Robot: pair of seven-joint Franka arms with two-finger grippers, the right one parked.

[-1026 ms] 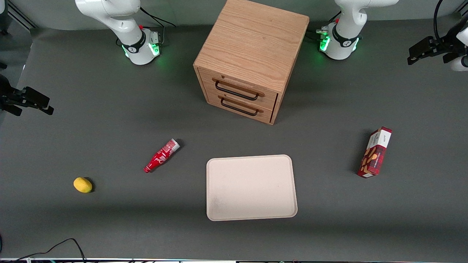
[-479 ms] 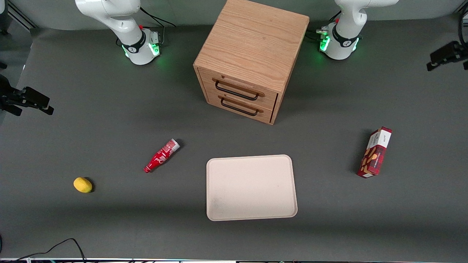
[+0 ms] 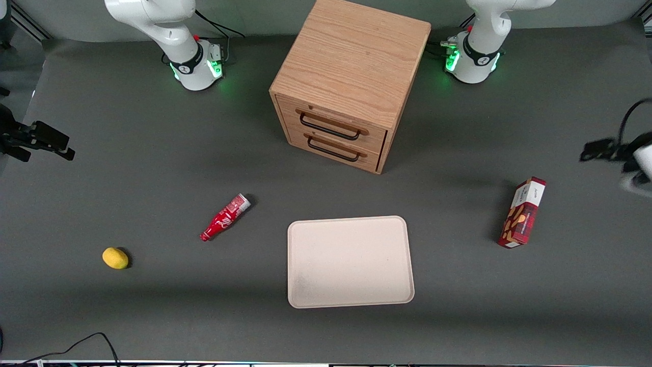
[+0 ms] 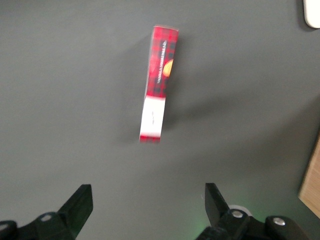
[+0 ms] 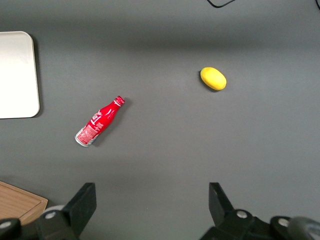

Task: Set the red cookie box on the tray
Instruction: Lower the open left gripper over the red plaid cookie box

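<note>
The red cookie box (image 3: 522, 212), dark-red plaid with a white end panel, lies on the grey table toward the working arm's end. The cream tray (image 3: 350, 261) lies flat and bare near the table's middle, well apart from the box. My gripper (image 3: 601, 149) hangs in the air, farther from the front camera than the box and closer to the table's end. In the left wrist view the box (image 4: 159, 82) lies on the table ahead of my open gripper (image 4: 147, 200), nothing between its fingers (image 4: 80, 201). A corner of the tray (image 4: 313, 13) shows there too.
A wooden drawer cabinet (image 3: 351, 76) with two drawers stands farther from the front camera than the tray. A small red bottle (image 3: 224, 217) and a yellow lemon (image 3: 115, 258) lie toward the parked arm's end. A cable (image 3: 76, 344) lies at the near table edge.
My gripper has come down and nearer to the front camera, closing in on the red cookie box. The box, tray and other objects have not moved.
</note>
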